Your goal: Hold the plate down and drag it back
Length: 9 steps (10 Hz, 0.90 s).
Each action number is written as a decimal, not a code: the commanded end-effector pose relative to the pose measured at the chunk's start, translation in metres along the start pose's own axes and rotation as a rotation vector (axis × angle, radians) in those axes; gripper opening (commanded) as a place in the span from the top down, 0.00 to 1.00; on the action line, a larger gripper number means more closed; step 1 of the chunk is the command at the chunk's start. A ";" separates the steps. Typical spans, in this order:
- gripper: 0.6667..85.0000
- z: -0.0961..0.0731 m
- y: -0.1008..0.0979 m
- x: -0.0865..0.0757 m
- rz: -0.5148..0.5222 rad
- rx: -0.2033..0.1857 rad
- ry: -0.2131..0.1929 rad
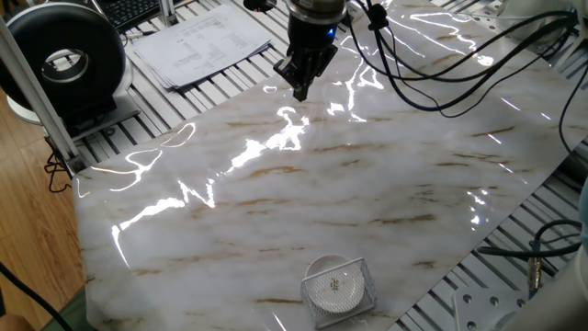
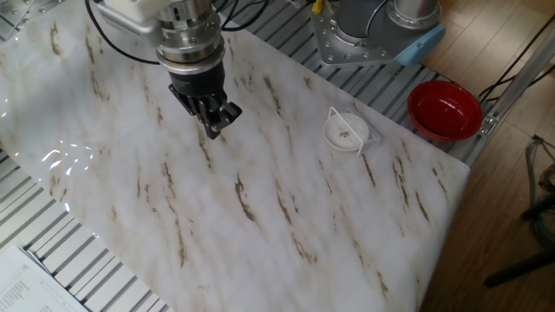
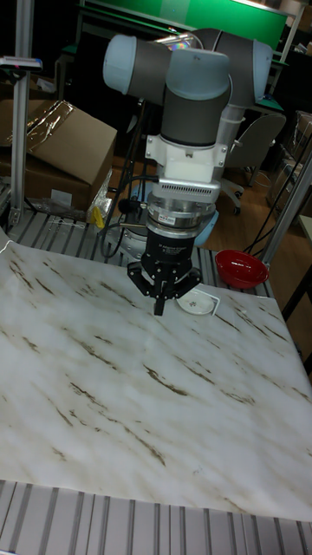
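The plate (image 2: 345, 131) is a small white saucer with a dark mark in its centre, lying near the edge of the marble sheet with a thin square wire frame around it. It also shows as the plate (image 1: 335, 287) at the bottom of one fixed view and as the plate (image 3: 199, 301) just behind the fingers in the tall view. My gripper (image 2: 217, 132) hangs over the marble well to the left of the plate, apart from it. Its fingers are pressed together with nothing between them. It shows too as the gripper (image 1: 300, 92) and the gripper (image 3: 159, 309).
A red bowl (image 2: 445, 109) stands off the marble beyond the plate, beside the metal robot base (image 2: 364, 35). Printed sheets (image 1: 197, 41) and a black round device (image 1: 69, 60) lie past the far side. Black cables (image 1: 432, 74) trail across the marble's corner.
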State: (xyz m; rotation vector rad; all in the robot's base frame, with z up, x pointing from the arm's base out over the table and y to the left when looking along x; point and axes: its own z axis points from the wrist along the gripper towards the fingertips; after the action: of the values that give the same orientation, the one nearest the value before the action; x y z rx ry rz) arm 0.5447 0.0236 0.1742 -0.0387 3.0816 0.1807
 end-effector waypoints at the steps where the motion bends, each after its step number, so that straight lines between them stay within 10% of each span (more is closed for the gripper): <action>1: 0.99 -0.001 0.003 -0.002 -0.006 -0.018 -0.013; 9: 0.99 -0.002 0.030 0.002 0.130 -0.121 0.010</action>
State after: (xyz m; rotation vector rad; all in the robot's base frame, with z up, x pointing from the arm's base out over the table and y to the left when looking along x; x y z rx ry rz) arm 0.5431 0.0415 0.1758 0.0623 3.0803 0.2963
